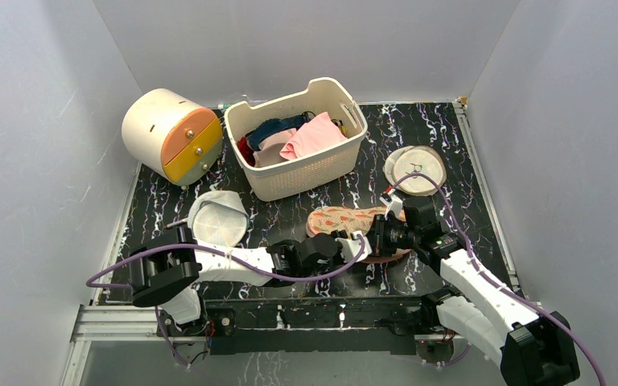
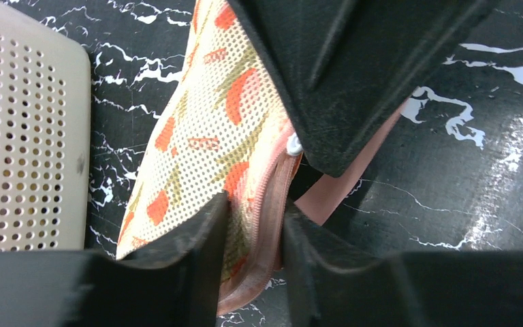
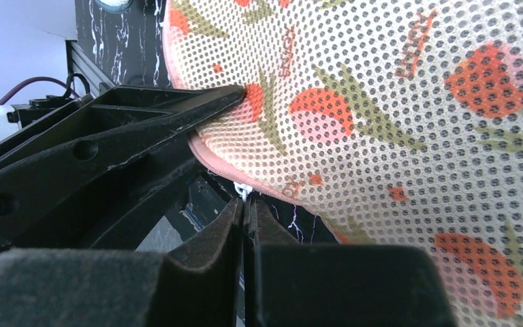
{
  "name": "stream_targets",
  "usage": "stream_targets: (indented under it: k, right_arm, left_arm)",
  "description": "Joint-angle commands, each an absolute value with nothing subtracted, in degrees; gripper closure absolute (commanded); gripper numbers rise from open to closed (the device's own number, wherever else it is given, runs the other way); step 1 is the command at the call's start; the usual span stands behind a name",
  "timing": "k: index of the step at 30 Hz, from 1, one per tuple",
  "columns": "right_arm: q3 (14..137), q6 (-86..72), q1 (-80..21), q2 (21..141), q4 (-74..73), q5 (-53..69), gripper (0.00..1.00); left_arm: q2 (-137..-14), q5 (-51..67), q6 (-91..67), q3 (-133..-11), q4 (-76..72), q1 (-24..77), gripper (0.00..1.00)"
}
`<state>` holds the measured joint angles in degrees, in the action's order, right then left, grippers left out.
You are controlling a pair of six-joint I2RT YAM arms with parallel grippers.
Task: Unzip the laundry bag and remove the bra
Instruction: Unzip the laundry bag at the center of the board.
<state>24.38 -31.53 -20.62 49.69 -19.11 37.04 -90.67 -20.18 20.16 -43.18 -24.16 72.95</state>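
Overhead, the bag (image 1: 344, 219) lies on the counter (image 1: 467, 161) just before the basket (image 1: 298, 181). The left fingers (image 1: 356, 244) and right fingers (image 1: 380, 233) meet around the middle of its near edge, but the contact is too small to read there.

From the left wrist, the left fingers (image 2: 208, 231) pinch the pink zip edge. The pull (image 2: 293, 144) sits just beyond them, under the other arm's black finger. I judge this hold should be firm and low, so the trim is taut against the draw.

From the right wrist, the right fingers (image 3: 228, 235) are pressed together, apparently on the pull. Drawing along the trim's curve, not away from it, looks best. I cannot tell how far the zip is open. The rest of the bag is cut off, and the bra is unseen, presumably inside.
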Motion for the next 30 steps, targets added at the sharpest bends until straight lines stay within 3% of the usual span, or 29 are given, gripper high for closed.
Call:
stream_targets:
  k: [1,5,30]
  right_arm:
    - [26.2,-29.6,-20.9,50.2,-17.0,35.2,1.00]
    - [26.9,-29.4,-20.9,50.9,-17.1,32.0,1.00]
    - [31.8,-40.0,-20.8,44.9,-29.8,-1.7,1.00]
  left_arm:
    - [-88.3,-26.2,19.9,-43.9,-25.9,72.6,0.86]
    - [-86.7,-27.8,20.5,-42.6,-26.9,72.6,1.00]
    - [-84.4,-31.2,19.8,-41.6,-25.0,72.6,1.00]
